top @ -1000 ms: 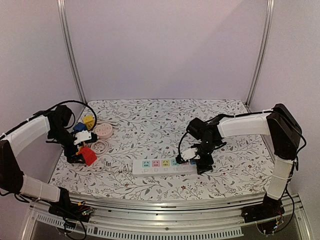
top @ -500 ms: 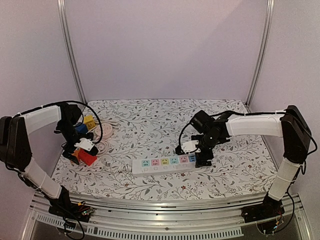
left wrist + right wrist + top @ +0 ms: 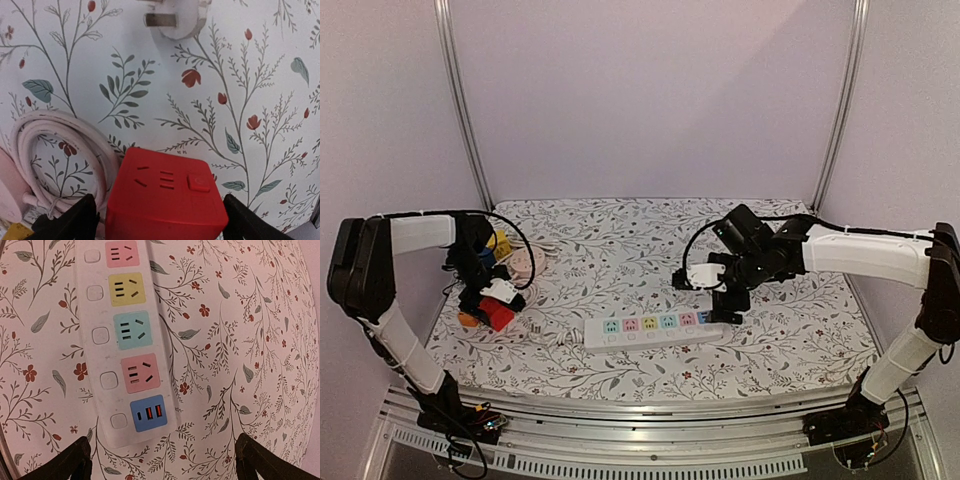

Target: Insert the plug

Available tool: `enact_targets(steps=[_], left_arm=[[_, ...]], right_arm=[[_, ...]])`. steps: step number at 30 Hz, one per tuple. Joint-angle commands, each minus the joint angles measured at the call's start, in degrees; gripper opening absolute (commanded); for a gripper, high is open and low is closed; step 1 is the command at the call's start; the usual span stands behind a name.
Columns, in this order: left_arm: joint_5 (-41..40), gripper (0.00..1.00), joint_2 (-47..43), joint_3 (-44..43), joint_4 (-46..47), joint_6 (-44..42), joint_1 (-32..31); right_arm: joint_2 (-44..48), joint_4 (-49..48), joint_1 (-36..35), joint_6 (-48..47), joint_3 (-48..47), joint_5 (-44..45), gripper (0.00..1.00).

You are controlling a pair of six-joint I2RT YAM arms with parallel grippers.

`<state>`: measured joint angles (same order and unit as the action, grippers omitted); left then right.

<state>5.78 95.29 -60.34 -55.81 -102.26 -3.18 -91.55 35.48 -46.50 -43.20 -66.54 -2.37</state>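
Two grippers stand wide and empty: our left gripper (image 3: 160,218) straddles the cube (image 3: 167,197), the plug (image 3: 178,20) lying ahead of it; our right gripper (image 3: 165,458) hovers above the strip (image 3: 102,335), farther off.

A long white plastic power strip (image 3: 650,327) lies left to right across the near middle of the floral-print table (image 3: 620,230). Well left of it sits a red plastic cube adapter (image 3: 498,316) — a coiled pink cable (image 3: 60,145) just beside it, a round white plug (image 3: 177,20) near, lying on the table.
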Motion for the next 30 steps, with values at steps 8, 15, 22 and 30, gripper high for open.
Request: enact_targets(steps=[8, 15, 22, 30], left_arm=[[0.52, 0.10, -5.05, 2.28, -0.79, 6.24, -1.70], [31.70, 0.00, -11.93, -15.83, -4.95, 47.80, -3.53], [52.19, 0.00, -16.06, -27.02, -3.46, 72.13, -10.06], [52.61, 0.00, -15.12, -31.41, 2.10, 87.83, -16.85]], right_arm=[[6.09, -5.48, -0.31, 9.27, 0.30, -2.41, 0.99], [11.04, -8.82, -0.33, 24.76, -6.35, -7.40, 0.99], [10.73, -21.62, -0.76, 42.08, -11.95, -24.28, 0.99], [2.65, -22.54, -4.91, 51.93, -22.80, -24.04, 0.98]])
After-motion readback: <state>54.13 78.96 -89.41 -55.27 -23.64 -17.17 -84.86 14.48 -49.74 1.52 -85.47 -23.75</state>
